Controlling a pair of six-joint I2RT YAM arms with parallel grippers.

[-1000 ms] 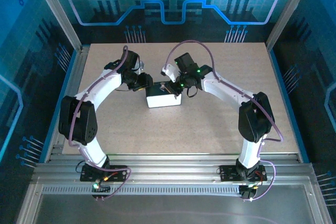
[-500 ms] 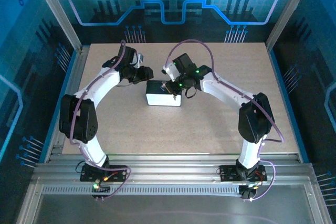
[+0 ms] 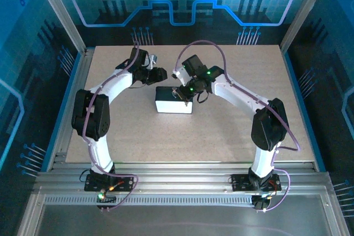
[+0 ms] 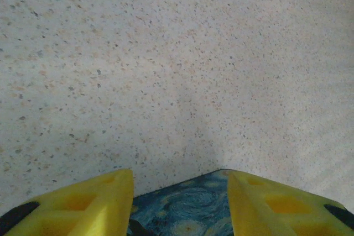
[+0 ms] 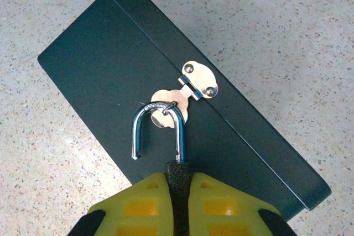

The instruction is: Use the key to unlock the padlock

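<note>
Right wrist view: the padlock hangs from the hasp of a flat, dark, matte box with sharp rectangular edges. Its polished steel shackle is a U-shape with one leg free of the body, and the bend is hooked through the brass-coloured staple. The hasp plate is lobed, with two rivets. The right gripper, with yellow ribbed plastic fingers, is clamped on the narrow black lock body.

Top external view: the same box shows a dark top and a white front side and sits mid-table on the speckled, stone-look table. The right gripper is at its far right corner. The left gripper is just beyond the box's far left corner and apart from it.

Left wrist view: the left gripper is above the bare speckled surface. Its yellow fingers stand apart, and a blue swirl-patterned piece fills the gap between them. They don't pinch it.
</note>
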